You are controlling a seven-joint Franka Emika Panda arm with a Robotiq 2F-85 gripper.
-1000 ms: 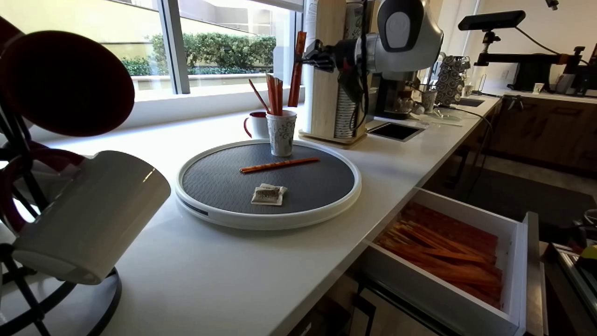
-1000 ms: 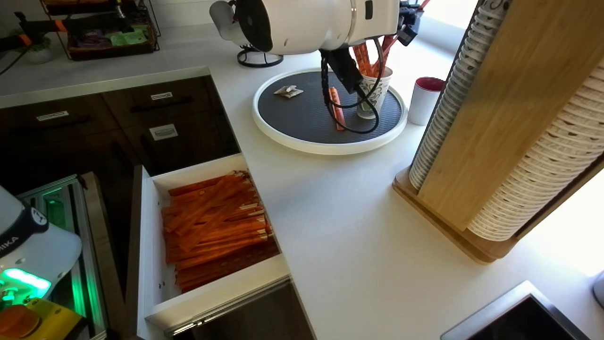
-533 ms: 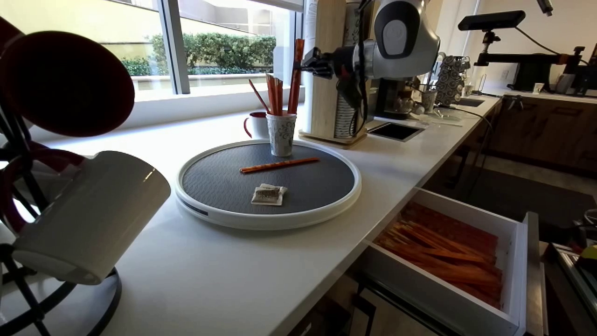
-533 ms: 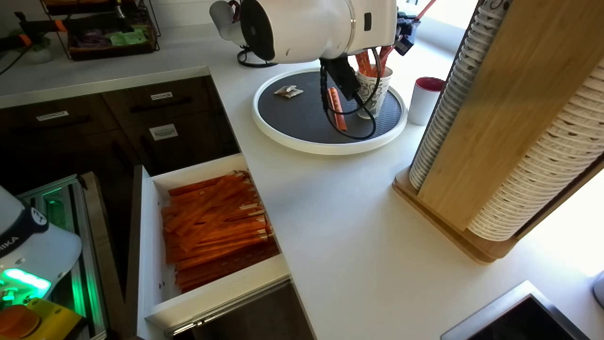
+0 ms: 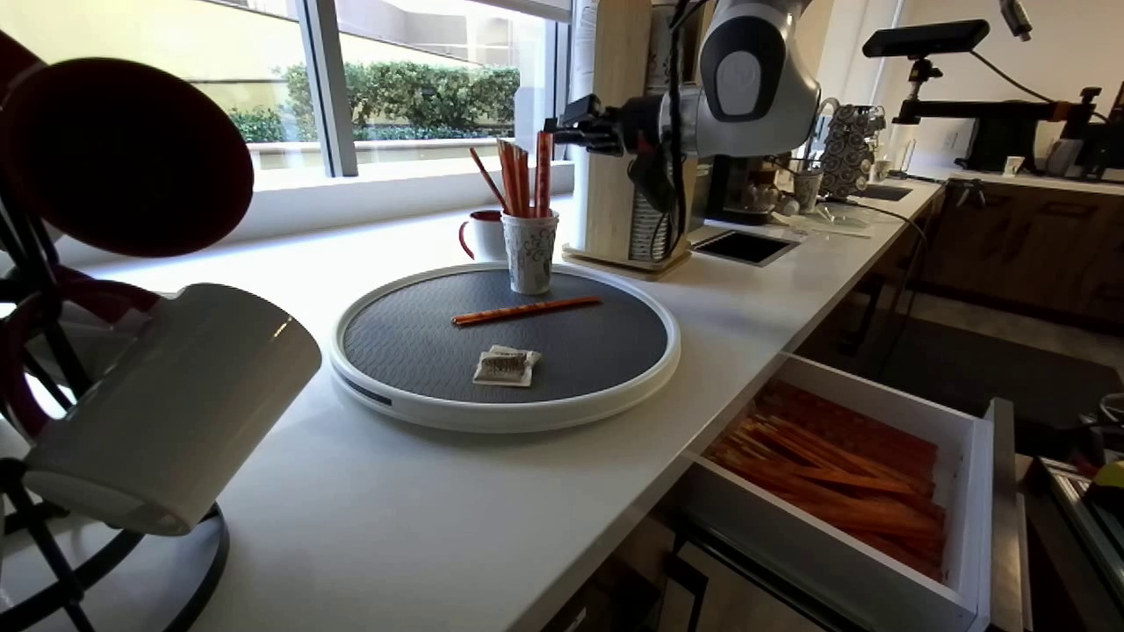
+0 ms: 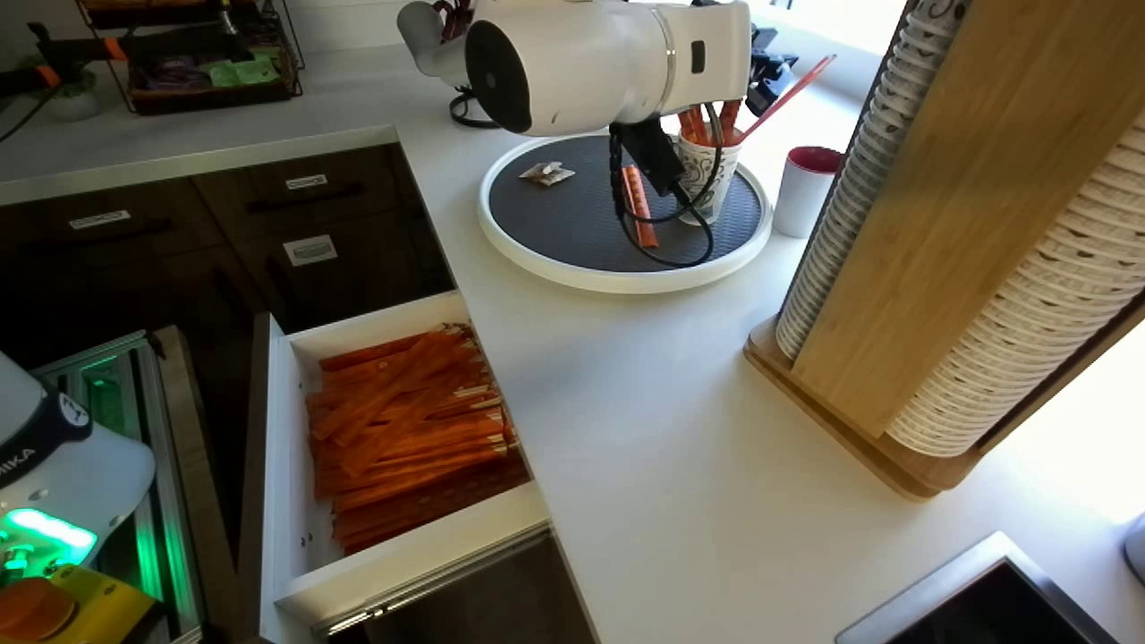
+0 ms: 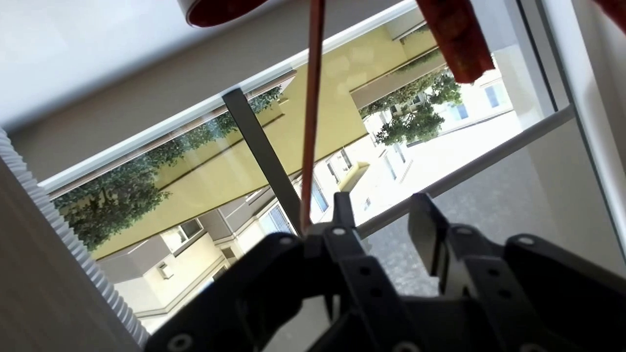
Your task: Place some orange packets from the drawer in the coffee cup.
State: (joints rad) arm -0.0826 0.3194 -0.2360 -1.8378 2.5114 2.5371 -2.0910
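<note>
Orange packets stand bunched in a patterned coffee cup, their ends rising well above its rim, on a white-edged turntable set on a counter near a window. A robot's black gripper hangs at the packets' upper ends, its fingers spread with a clear gap between them in the wrist view; the nearest packet runs outside that gap, its end just beside a finger, though whether the two touch cannot be told. In an exterior view, a packet slants out past the cup's rim. Another packet, or a pair side by side, lies flat on the turntable between the cup and small pale sachets. In both exterior views, a white-walled drawer is pulled out below the counter's edge, many more packets heaped loosely inside. A white mug with a red interior stands just beside the turntable, near a wooden dispenser loaded with stacked cups. In the foreground of an exterior view, a pale mug hangs tilted, with a dark red cup above it.
</note>
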